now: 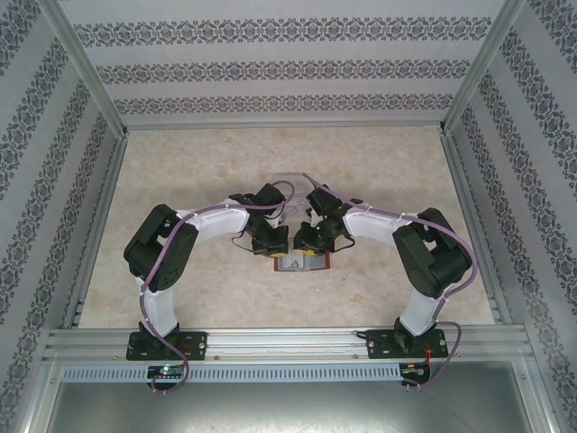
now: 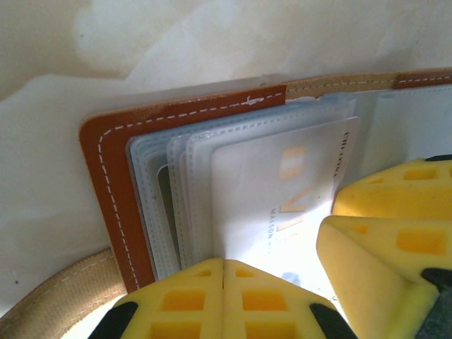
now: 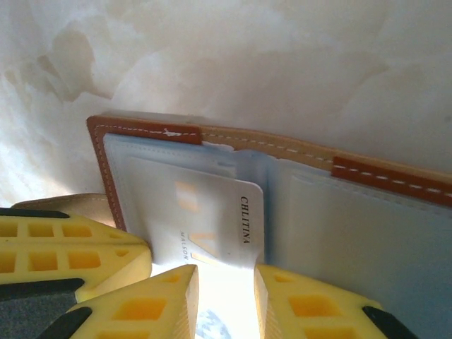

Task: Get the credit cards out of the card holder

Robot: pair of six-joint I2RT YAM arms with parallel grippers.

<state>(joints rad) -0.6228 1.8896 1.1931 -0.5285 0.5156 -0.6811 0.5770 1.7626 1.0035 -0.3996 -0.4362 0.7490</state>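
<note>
Card holder: lay open on the table, blue-grey pockets up
Credit card: whitish, flat over the pockets, under the fingers
Left gripper: jaws pressed together over the middle of the holder's left half
Right gripper: narrow gap over the card, by its right edge; a grip could not be told

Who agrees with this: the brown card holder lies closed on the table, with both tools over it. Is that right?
No. The card holder lies open, not closed: the right wrist view shows its blue-grey pockets with a card sticking out. The rest holds: it is brown, on the table, with the left tool and right tool over it.
</note>
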